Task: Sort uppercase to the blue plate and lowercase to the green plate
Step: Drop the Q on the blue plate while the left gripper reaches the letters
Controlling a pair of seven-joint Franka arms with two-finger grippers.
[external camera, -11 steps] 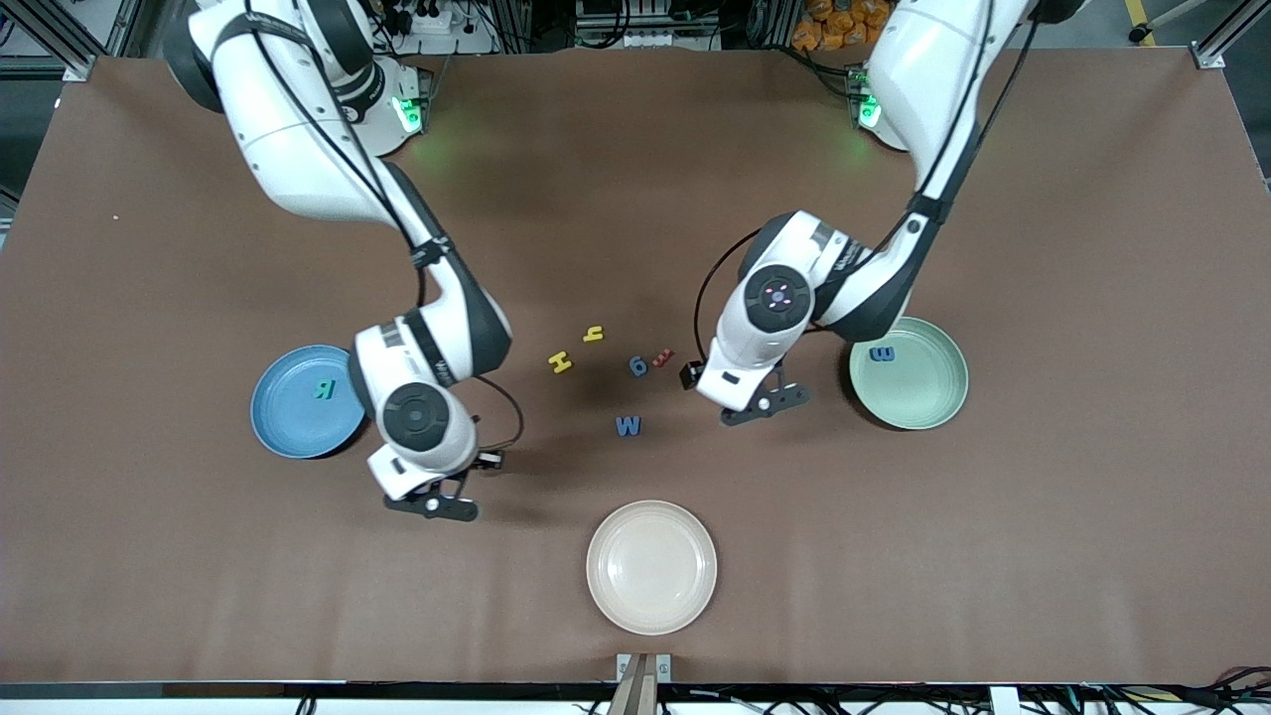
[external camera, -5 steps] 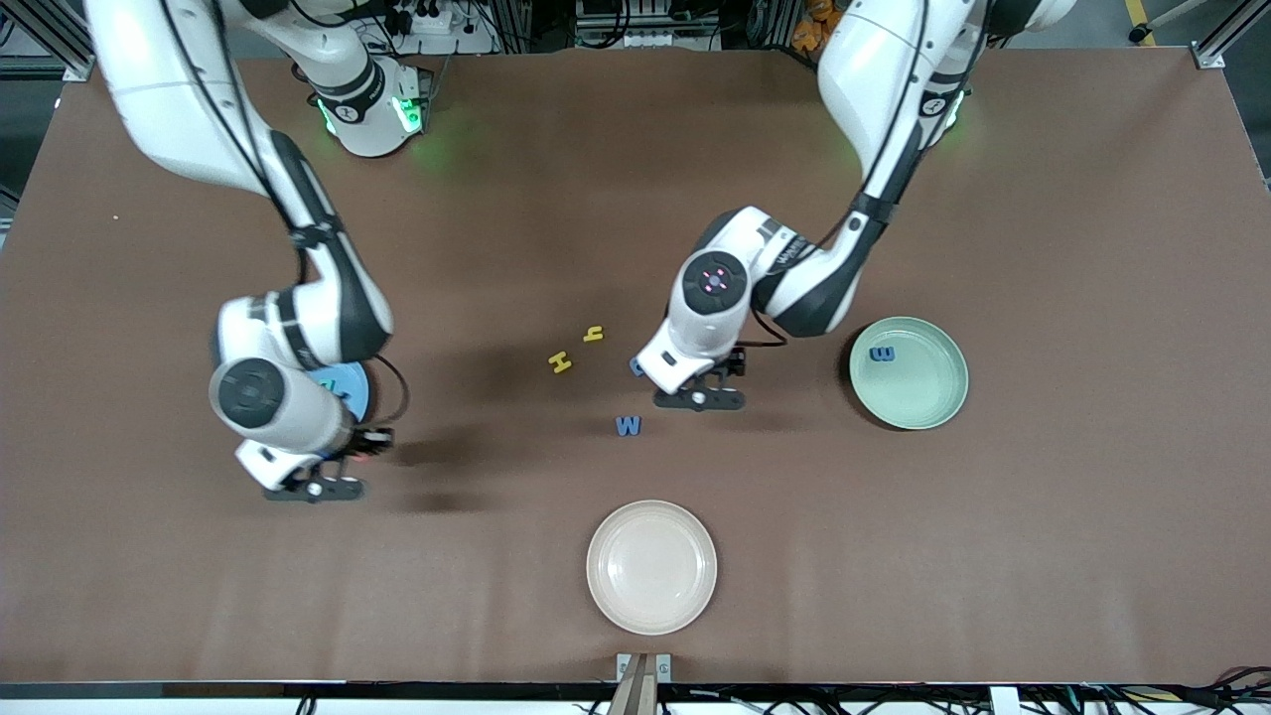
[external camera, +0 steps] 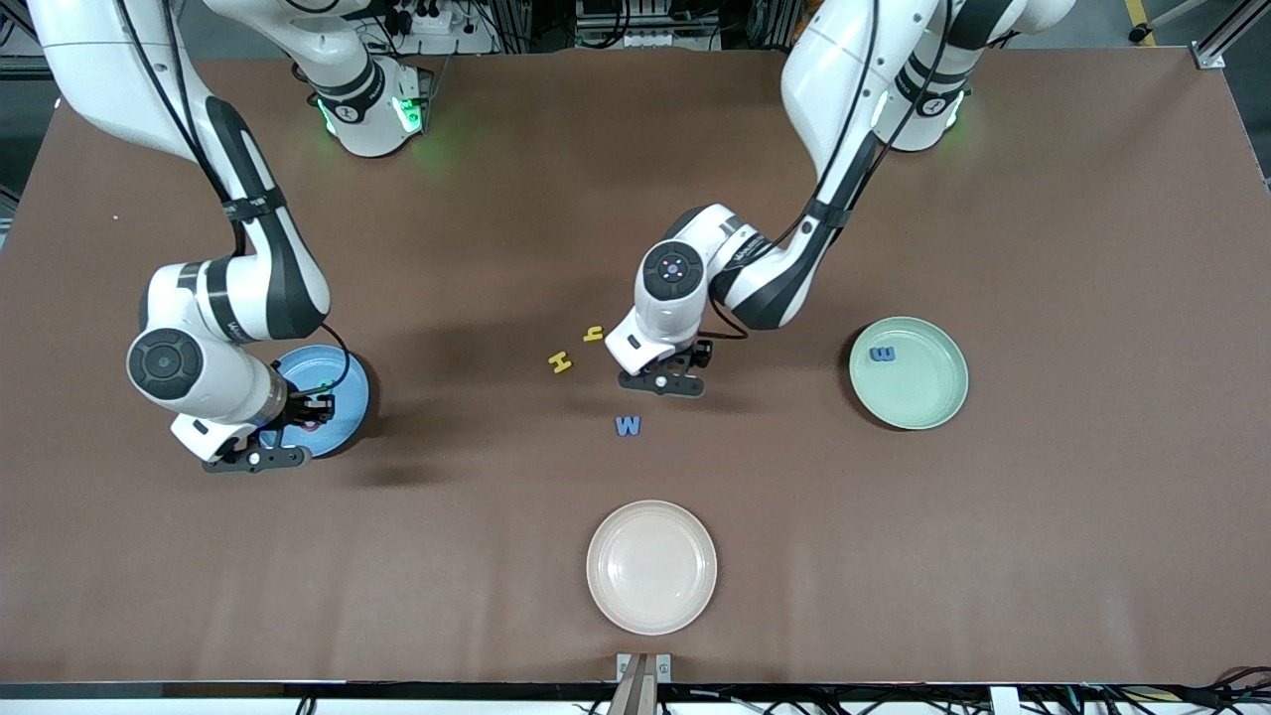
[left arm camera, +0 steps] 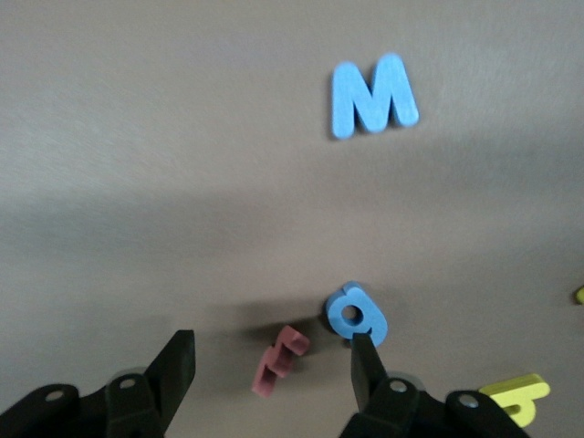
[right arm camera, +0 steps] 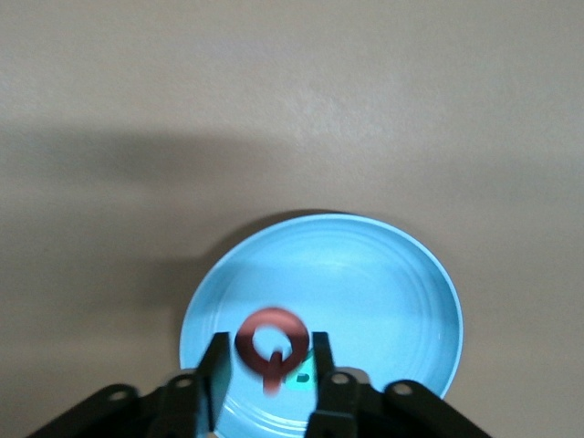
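My right gripper (external camera: pixel 310 415) (right arm camera: pixel 270 351) hangs over the blue plate (external camera: pixel 350 389) (right arm camera: pixel 392 292). The red Q (right arm camera: pixel 271 339) is blurred between its fingers, with a thin gap on each side. The teal R (right arm camera: pixel 306 376) lies in that plate. My left gripper (external camera: pixel 695 356) (left arm camera: pixel 272 351) is open low over the dark red m (left arm camera: pixel 281 362), with the blue g (left arm camera: pixel 354 313) by one finger. Yellow H (external camera: pixel 561 362), small h (external camera: pixel 593 335) and blue W (external camera: pixel 628 426) (left arm camera: pixel 374 94) lie mid-table. The blue E-shaped piece (external camera: pixel 882 354) lies in the green plate (external camera: pixel 933 397).
A cream plate (external camera: pixel 650 566) sits nearer the front camera than the letters, at mid-table. The brown table surface (external camera: pixel 993 546) surrounds the plates. The small h (left arm camera: pixel 520 397) also shows in the left wrist view beside the gripper.
My right arm swung from mid-table to over the blue plate with the red Q. My left arm moved from beside the green plate to over the m and g.
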